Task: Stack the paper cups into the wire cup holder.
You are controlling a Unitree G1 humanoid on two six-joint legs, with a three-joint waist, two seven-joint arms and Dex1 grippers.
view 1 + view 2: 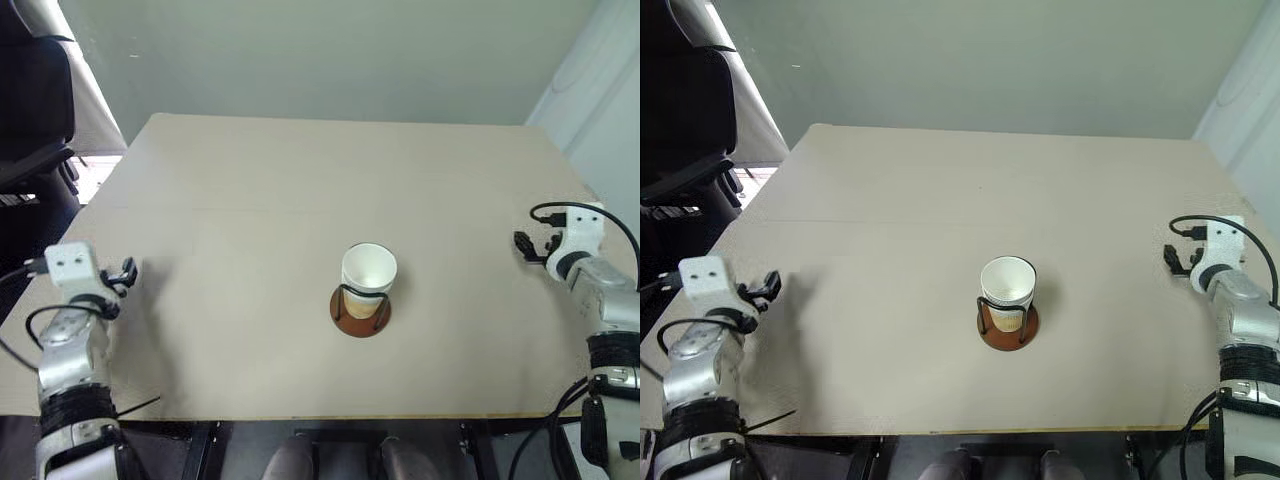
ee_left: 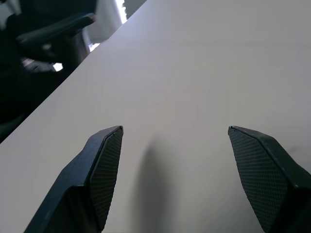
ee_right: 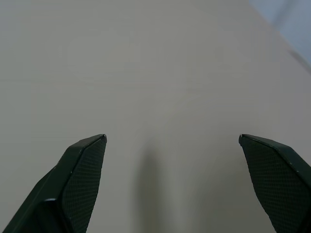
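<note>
Head views: paper cups (image 1: 368, 274) nested as one stack, tan sides, white rolled rim, upright in wire cup holder (image 1: 360, 309) w/ reddish-brown base, mid-table (image 1: 250, 200), nearer front edge. Left gripper (image 1: 128, 272) at left edge, right gripper (image 1: 525, 246) at right edge, both well apart from stack. Black chair (image 1: 685, 110) beyond left corner.

Left wrist: fingers (image 2: 104, 165) spread wide, nothing held; chair shows past table edge.

Right wrist: fingers (image 3: 80, 177) spread wide, empty, over bare tabletop.
</note>
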